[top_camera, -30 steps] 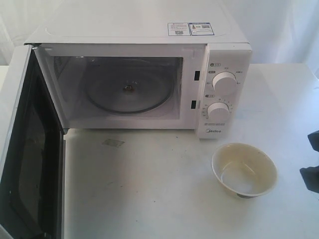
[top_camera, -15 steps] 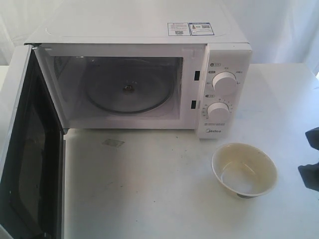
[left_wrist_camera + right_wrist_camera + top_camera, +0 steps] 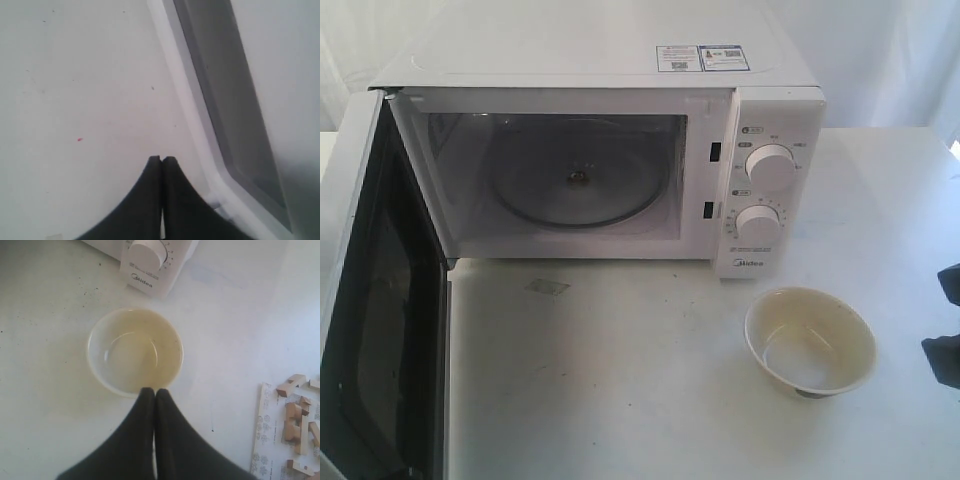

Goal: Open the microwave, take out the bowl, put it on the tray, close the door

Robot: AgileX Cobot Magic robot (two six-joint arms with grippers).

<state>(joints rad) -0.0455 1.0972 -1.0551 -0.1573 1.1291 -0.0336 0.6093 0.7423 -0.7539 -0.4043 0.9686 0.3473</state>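
Now, step: bowl (image 3: 810, 340) out, door (image 3: 380, 300) left to close.
Left end effector (image 3: 161, 158): fingers pressed together, empty, beside door frame.
Door: swung wide, left edge of table (image 3: 620, 380).
Right end effector (image 3: 154, 390): pinched closed, empty, by bowl rim.
Bowl: upright on table, toward right edge; no tray seen.
Microwave (image 3: 760, 150): far edge, cavity empty.
Next: push door closed.

A white tabletop (image 3: 650, 400) fills the scene, lightly scuffed and sprinkled with dark specks. A small greyish, see-through patch (image 3: 548, 287) lies flat on it, left of centre. White cloth (image 3: 890, 60) hangs along the far side. The right wrist view shows a printed sheet (image 3: 265, 440) on the table, with pale wooden blocks (image 3: 293, 419) scattered loosely on it, some touching.
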